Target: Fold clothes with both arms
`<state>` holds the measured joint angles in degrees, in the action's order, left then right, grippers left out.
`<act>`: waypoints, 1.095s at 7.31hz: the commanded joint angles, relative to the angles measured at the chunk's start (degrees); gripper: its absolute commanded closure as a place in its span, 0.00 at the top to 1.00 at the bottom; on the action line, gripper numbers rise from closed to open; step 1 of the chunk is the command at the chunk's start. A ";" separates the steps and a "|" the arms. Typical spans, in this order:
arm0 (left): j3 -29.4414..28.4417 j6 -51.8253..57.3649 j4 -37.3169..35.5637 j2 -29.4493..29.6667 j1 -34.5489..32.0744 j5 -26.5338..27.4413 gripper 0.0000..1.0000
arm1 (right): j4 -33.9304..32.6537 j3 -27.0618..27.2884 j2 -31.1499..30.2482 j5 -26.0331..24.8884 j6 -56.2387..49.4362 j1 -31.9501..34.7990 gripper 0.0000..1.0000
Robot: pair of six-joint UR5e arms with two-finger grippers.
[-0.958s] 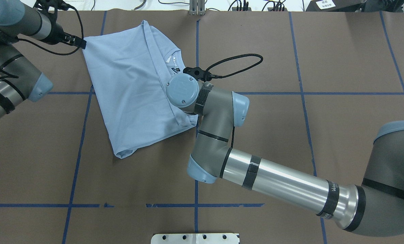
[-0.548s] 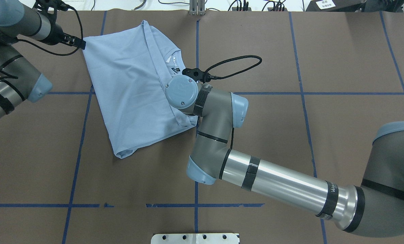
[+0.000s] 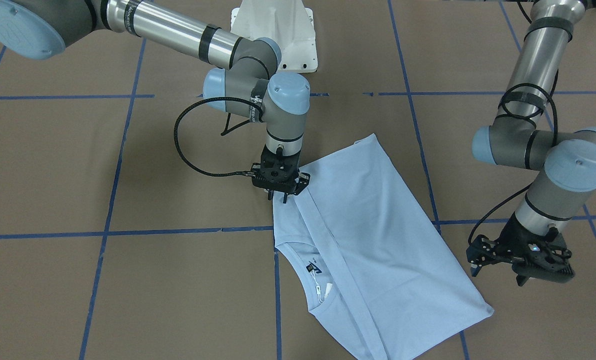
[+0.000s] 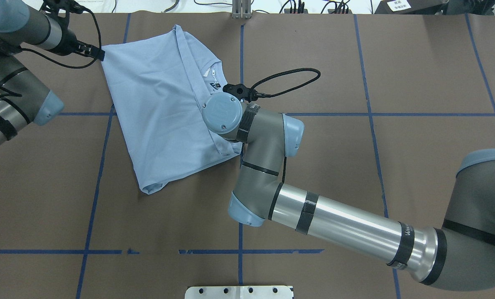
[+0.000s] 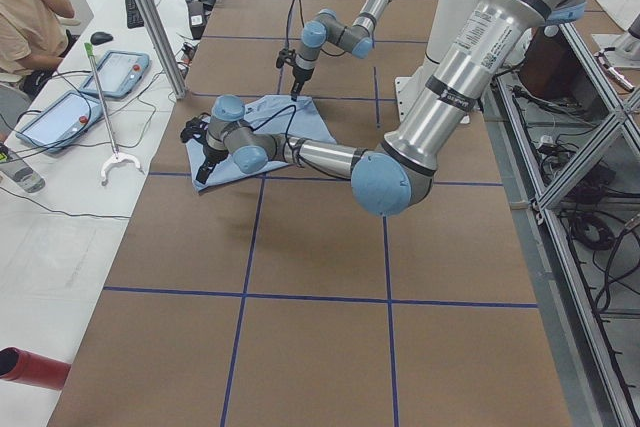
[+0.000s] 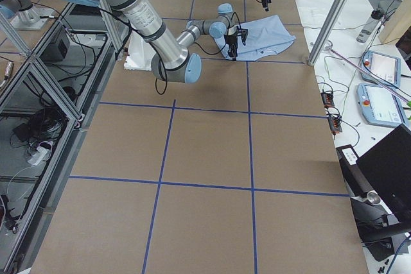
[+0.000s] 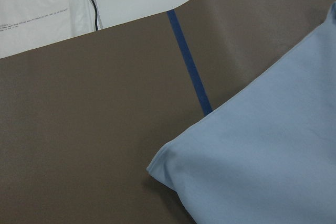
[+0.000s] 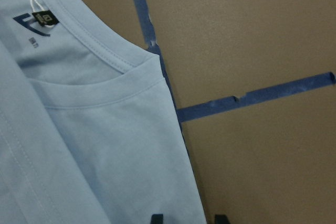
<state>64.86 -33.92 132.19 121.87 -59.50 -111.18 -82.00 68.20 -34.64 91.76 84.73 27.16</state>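
Note:
The light blue T-shirt (image 3: 378, 240) lies folded lengthwise on the brown table, collar and dark label (image 3: 314, 268) showing at one end. My right gripper (image 3: 277, 196) points down at the shoulder edge beside the collar and is open. In the right wrist view its fingertips (image 8: 156, 219) straddle the shirt (image 8: 105, 145) edge, one over cloth and one over the table. My left gripper (image 3: 498, 275) hovers open just off the shirt's hem corner (image 7: 157, 163), holding nothing. In the overhead view the right wrist hides its gripper, and the left gripper (image 4: 96, 52) sits at the shirt's (image 4: 160, 104) far left corner.
Blue tape lines (image 4: 240, 41) grid the table. The white pedestal base (image 3: 278, 30) stands at the robot's side. A black cable loop (image 4: 289, 79) hangs off the right wrist. A side bench with tablets (image 5: 115, 72), a person (image 5: 30, 7) and a metal post (image 5: 150, 17) borders the far edge.
The right wrist has stayed at the shirt's edge. The left gripper has stayed by the corner. The shirt has not moved.

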 commanded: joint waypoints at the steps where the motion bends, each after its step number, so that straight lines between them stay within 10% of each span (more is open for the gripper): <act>1: 0.00 0.00 0.00 0.04 0.00 0.00 1.00 | 0.00 0.00 -0.08 0.00 0.00 0.00 0.43; 6: 0.09 0.00 0.00 -0.05 0.00 0.00 1.00 | 0.00 0.00 -0.08 0.00 0.43 0.08 0.00; 8: 0.70 -0.09 0.00 -0.05 0.00 0.00 1.00 | 0.09 0.26 0.01 0.00 0.44 0.08 0.00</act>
<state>65.33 -33.95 132.19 121.83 -59.50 -111.18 -81.98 68.30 -34.66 91.76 85.21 27.23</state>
